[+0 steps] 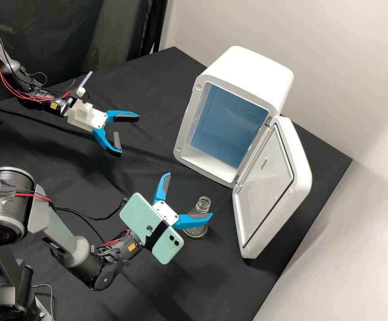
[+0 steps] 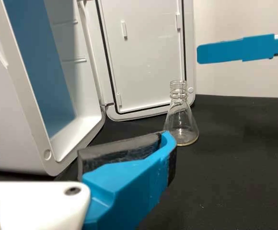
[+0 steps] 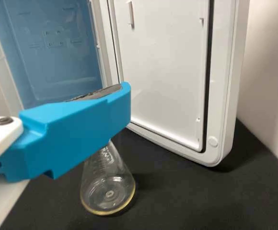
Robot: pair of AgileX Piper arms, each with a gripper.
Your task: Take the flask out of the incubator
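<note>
Right gripper (image 1: pixel 189 196), jaws apart, just beside upright flask (image 1: pixel 203 206); flask outside incubator (image 1: pixel 247 76).

Black bench (image 1: pixel 158 89) w/ white incubator (image 1: pixel 247 71) standing on it (door (image 1: pixel 270 187) swung wide open) & clear flask (image 1: pixel 204 206) upright on the bench, just in front.

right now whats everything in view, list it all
flask: 1, clear, upright on the bench, outside the incubator, near its door
incubator: 1, white with blue inside, on the bench
door: 1, white, swung open
bench: 1, black
wall: 1, white, behind the bench
phone: 1, mint green, strapped on the right arm's wrist
left gripper: 1, white with blue fingers, open, over the bench away from the flask
right gripper: 1, white with blue fingers, open, close above the flask
</note>
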